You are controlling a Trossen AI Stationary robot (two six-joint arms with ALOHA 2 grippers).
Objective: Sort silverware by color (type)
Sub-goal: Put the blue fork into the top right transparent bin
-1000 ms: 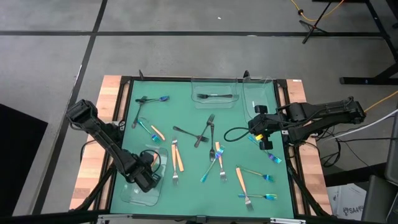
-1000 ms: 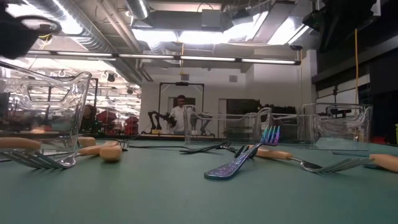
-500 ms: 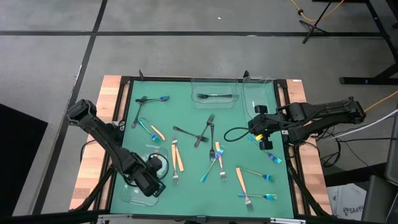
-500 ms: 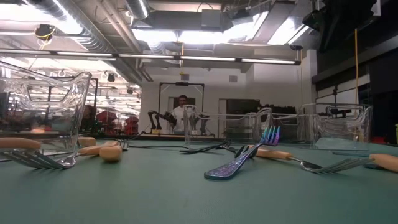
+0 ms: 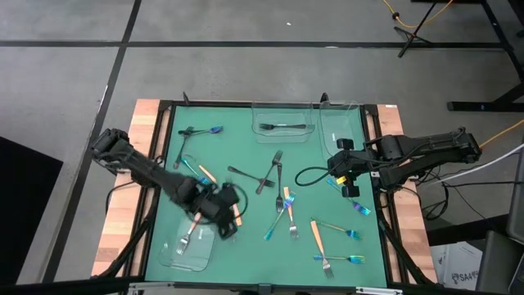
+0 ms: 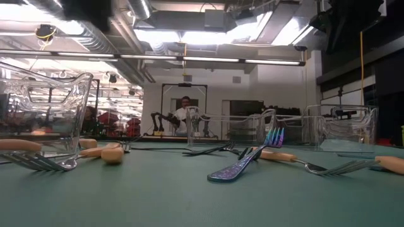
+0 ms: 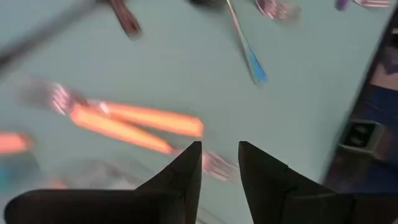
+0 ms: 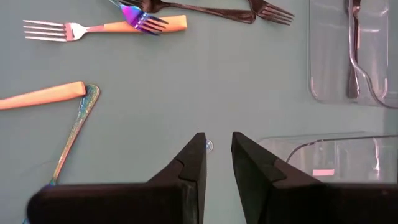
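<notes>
The left gripper (image 5: 223, 220) is carried empty, fingers parted by a narrow gap, directly over the pair of orange-handled forks (image 5: 233, 211) at mid-mat, their handles seen running crosswise ahead of its fingertips (image 7: 186, 163). The right gripper (image 5: 347, 177), also empty and slightly parted, is parked further off by the right edge.

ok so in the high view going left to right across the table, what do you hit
left pincer over the mat, near the clear tray with an orange-handled fork → crossed black forks → back tray holding a black fork → right pincer → teal fork
</notes>
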